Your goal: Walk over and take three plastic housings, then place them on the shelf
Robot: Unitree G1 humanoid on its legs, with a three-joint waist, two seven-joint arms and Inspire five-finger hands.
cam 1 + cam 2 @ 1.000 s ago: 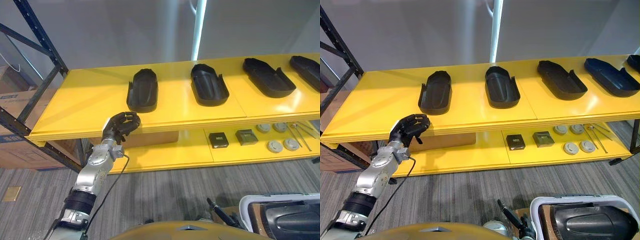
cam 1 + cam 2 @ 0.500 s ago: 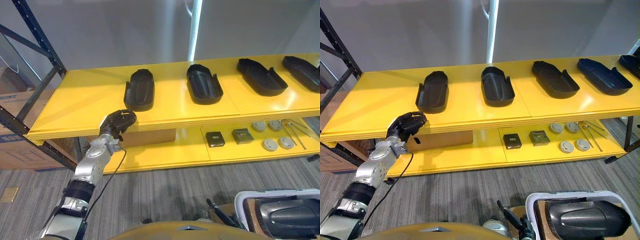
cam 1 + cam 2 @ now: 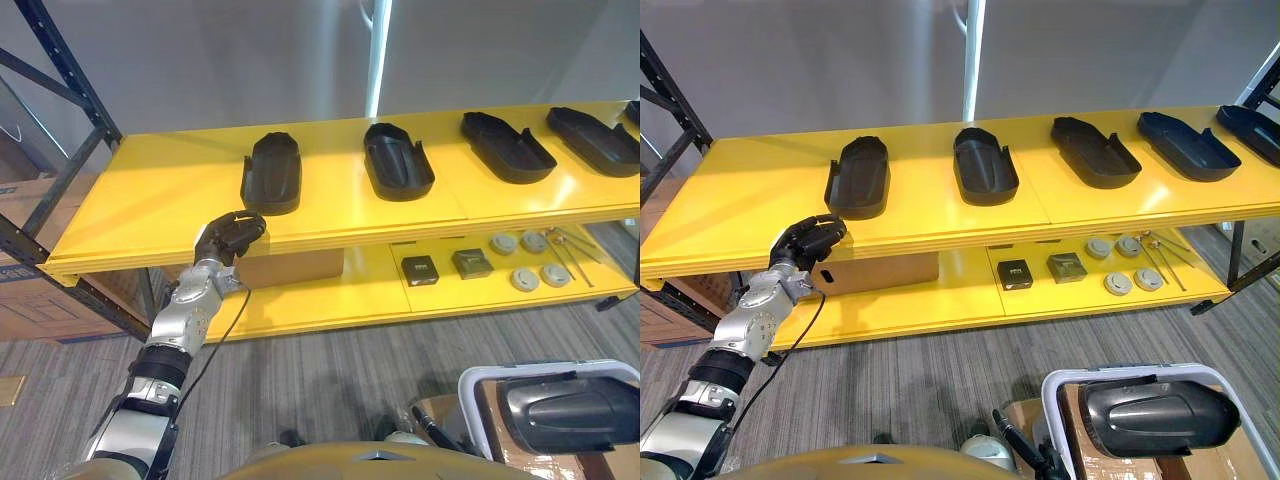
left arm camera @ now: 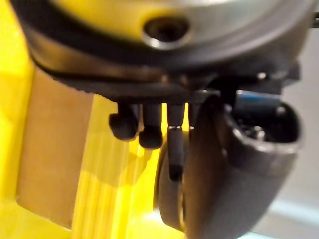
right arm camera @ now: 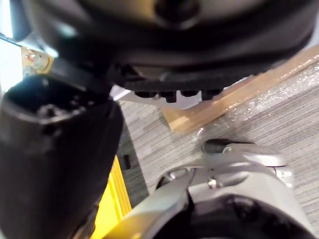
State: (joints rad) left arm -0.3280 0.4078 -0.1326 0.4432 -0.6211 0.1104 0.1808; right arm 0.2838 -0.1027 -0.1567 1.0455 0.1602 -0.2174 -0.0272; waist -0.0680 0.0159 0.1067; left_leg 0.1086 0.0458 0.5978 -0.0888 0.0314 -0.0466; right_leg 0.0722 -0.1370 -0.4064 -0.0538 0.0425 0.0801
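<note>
Several black plastic housings lie in a row on the yellow top shelf [image 3: 150, 195]: the leftmost housing [image 3: 271, 172], a second housing [image 3: 397, 160], a third housing [image 3: 503, 145] and a fourth housing [image 3: 590, 127]. My left hand [image 3: 230, 235] hangs at the shelf's front edge, just below and left of the leftmost housing. Its fingers [image 4: 149, 132] are curled and hold nothing. Another black housing [image 3: 565, 412] lies in a white-rimmed bin [image 3: 480, 385] at the lower right. My right hand [image 5: 60, 164] hangs low over the carpet.
The lower shelf carries a cardboard box [image 3: 290, 268], two small dark blocks [image 3: 420, 270] and grey discs [image 3: 524, 278]. A dark rack upright [image 3: 70, 75] and stacked cartons [image 3: 30, 210] stand at the left. Grey carpet lies before the shelf.
The whole picture has shifted left and up, so the camera moved. More of the shelf's right end shows. My left hand stays at the shelf's front edge, its fingers still curled.
</note>
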